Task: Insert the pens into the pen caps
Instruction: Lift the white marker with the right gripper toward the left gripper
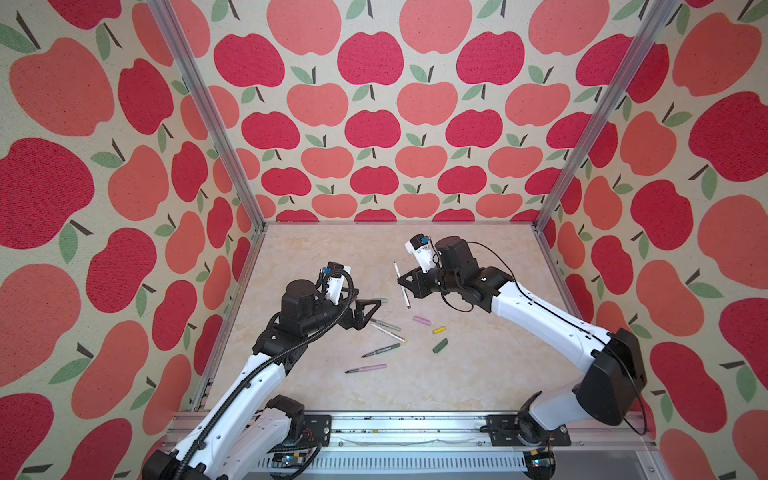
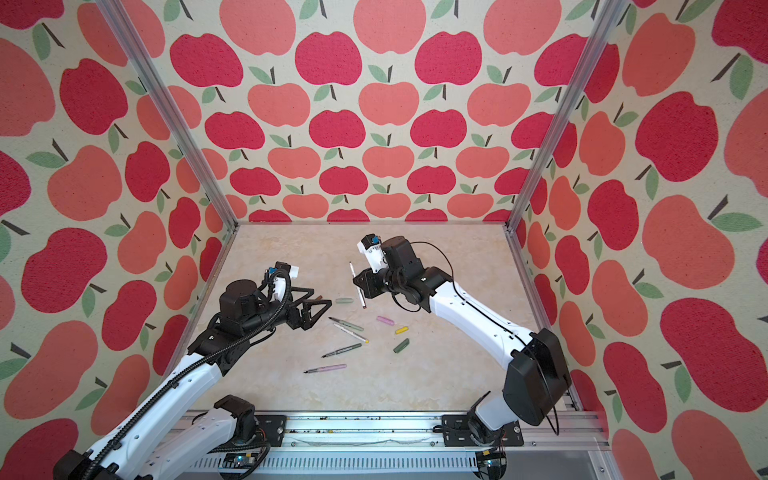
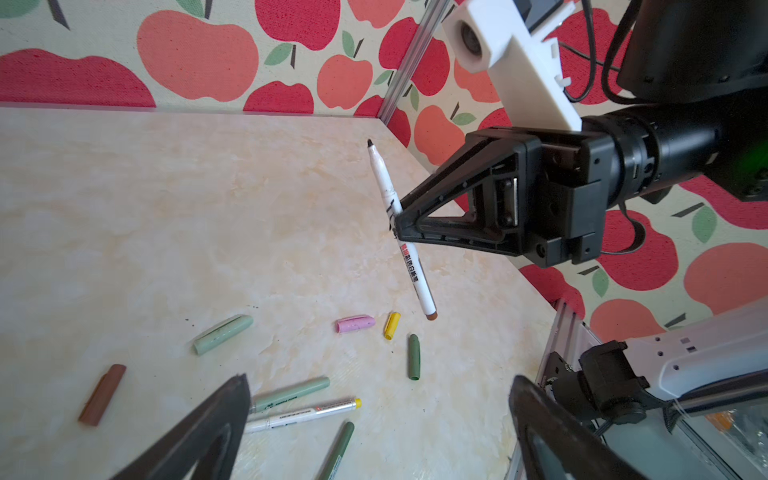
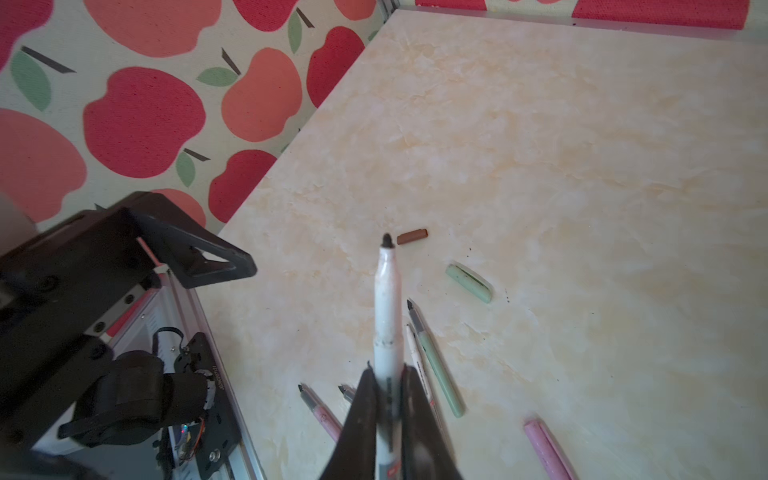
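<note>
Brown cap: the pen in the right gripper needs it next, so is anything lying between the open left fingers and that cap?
Nothing visible does. The brown cap lies on bare table just beside the open left gripper. The pale green cap lies apart from it, off to one side.

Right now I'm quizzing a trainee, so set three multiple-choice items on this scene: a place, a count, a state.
1. Which cap lies nearest the left pincer? A brown B yellow C dark green
2. How many pens lie on the table? A two B four C five
3. The right pincer is: A open B shut on the white pen C shut on a cap
1 A: brown cap sits right by it. 2 B: pale green pen, yellow-ended pen, dark green pen, pink pen. 3 B: jaws clamp it.
</note>
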